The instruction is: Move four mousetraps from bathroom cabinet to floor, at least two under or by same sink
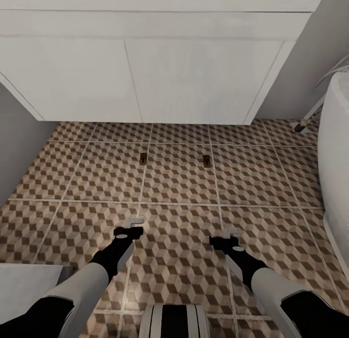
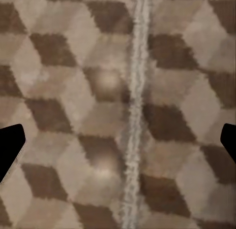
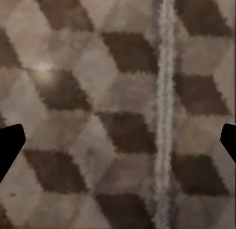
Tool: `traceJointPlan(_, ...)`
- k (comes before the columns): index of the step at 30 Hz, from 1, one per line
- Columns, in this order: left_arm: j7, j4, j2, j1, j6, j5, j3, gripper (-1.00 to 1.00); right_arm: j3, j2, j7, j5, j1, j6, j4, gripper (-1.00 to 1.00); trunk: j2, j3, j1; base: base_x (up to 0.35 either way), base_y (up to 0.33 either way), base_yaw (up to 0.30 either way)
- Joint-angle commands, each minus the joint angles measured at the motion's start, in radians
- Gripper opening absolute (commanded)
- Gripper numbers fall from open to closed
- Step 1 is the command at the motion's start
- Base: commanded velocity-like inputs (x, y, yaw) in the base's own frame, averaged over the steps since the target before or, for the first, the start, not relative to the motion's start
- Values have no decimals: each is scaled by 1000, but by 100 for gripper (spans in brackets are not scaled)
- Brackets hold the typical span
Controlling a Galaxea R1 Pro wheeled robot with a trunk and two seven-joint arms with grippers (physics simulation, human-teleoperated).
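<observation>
Two mousetraps lie flat on the cube-patterned bathroom floor (image 1: pixel 179 183), one (image 1: pixel 143 158) to the left and one (image 1: pixel 207 161) to the right, just in front of the white wall-hung vanity (image 1: pixel 145 71) that carries the sink. My left gripper (image 1: pixel 133 225) and right gripper (image 1: pixel 231 234) hover low over the tiles, nearer to me than the traps and apart from them. In the wrist views the left gripper (image 2: pixel 118 147) and right gripper (image 3: pixel 118 147) are open wide over bare tile, with nothing between the fingers. The cabinet is in view.
The white bathtub (image 1: pixel 337 173) stands at the right, with a dark-tipped leg (image 1: pixel 300 127) beside it. A grey wall (image 1: pixel 19 144) closes the left side. A pale grey block (image 1: pixel 26 284) sits at the near left. My base (image 1: pixel 174 321) shows at the bottom.
</observation>
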Motion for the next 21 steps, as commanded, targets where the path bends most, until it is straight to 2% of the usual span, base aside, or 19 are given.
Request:
traceJointPlan(1, 7, -2, 0, 0, 6, 8, -8, 100, 9, 0, -4, -9, -1, -4, 1, 100, 0, 3, -1, 0, 0, 0)
traceJointPlan(10, 7, -1, -14, 0, 5, 10, -8, 100, 9, 3, -13, -6, -1, -9, 1, 100, 2, 38, -5, 0, 0, 0)
traceJointPlan(21, 7, 0, -18, 0, 9, 10, -8, 100, 9, 0, -21, -1, -1, -5, 0, 100, 5, 81, -10, 0, 0, 0)
